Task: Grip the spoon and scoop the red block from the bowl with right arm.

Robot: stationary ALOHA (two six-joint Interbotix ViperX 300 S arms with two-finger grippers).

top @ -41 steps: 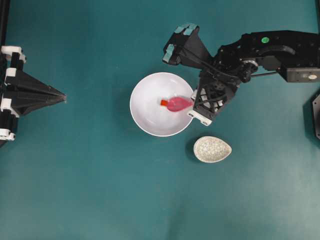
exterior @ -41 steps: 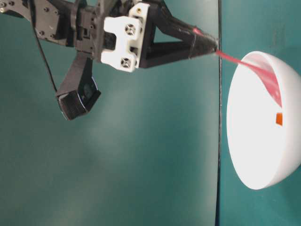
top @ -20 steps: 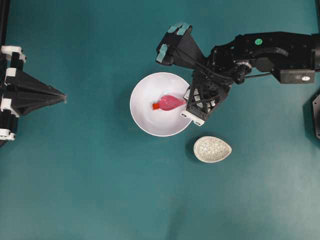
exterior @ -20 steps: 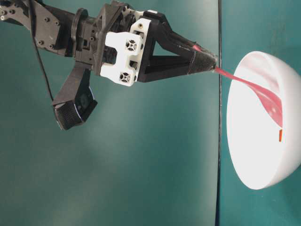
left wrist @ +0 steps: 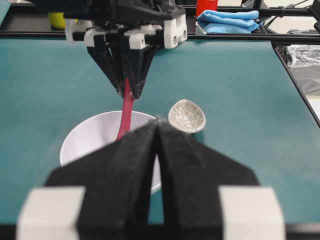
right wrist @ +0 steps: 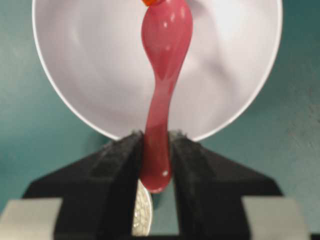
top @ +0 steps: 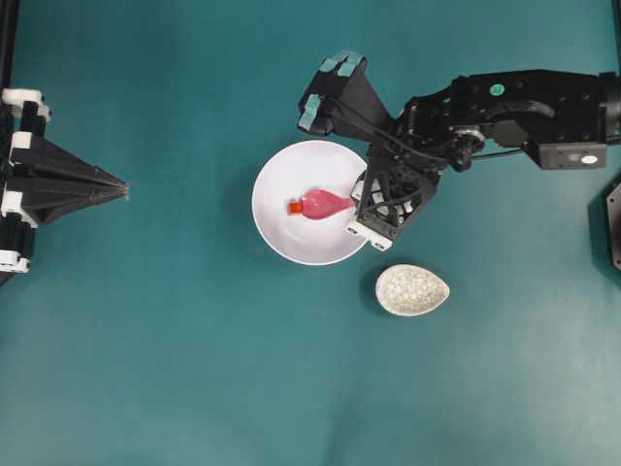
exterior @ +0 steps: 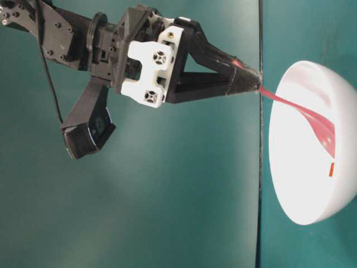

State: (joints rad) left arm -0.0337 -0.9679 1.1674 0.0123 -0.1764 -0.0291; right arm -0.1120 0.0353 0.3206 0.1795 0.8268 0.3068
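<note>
— What's happening, left to right?

— The left gripper (top: 124, 191) is idling at nine o'clock, jaws together. In the bowl (top: 277, 238), the block (top: 294, 208) is touching the spoon (top: 323, 204) tip; the right gripper (top: 364, 199) is clamping the handle at three o'clock.

— Step?

— Scooping — next it probably needs the lip pushing under, then lifting level.
</note>
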